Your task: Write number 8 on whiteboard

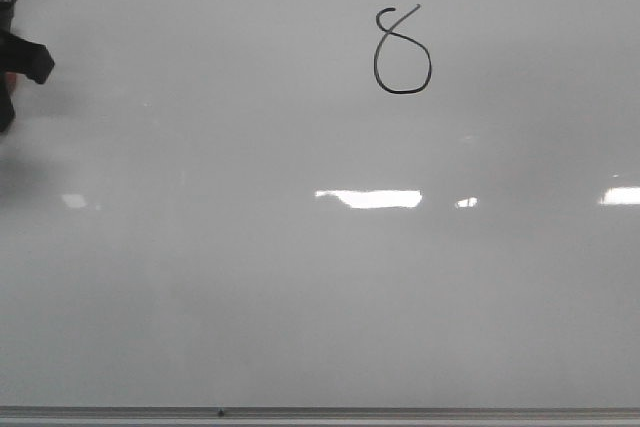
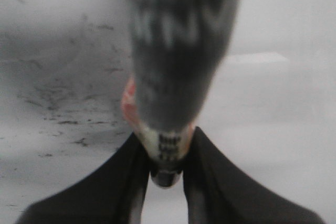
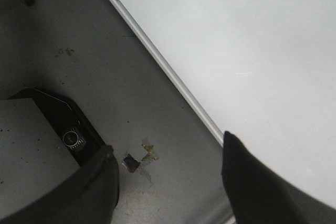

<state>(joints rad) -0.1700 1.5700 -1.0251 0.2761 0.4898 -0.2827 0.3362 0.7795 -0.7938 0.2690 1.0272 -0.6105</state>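
Observation:
A thin black number 8 (image 1: 402, 51) is drawn on the upper middle of the glossy whiteboard (image 1: 250, 297); its lower loop is large and round, its upper loop small and unclosed. My left gripper (image 2: 167, 156) is shut on a marker (image 2: 176, 51), a dark blurred barrel with a white and orange band, held over the board. In the front view only a dark part of the left arm (image 1: 18, 57) shows at the far left edge, well left of the 8. My right gripper (image 3: 168, 163) is open and empty beside the whiteboard's metal edge (image 3: 163, 64), over the grey table top.
Bright rectangular light reflections (image 1: 368, 198) lie across the board's middle. The board's grey metal bottom edge (image 1: 320, 413) runs along the front. Black smudges (image 2: 68, 98) mark the board near the marker. A dark base (image 3: 68, 129) and tape scraps (image 3: 139, 160) lie on the table top.

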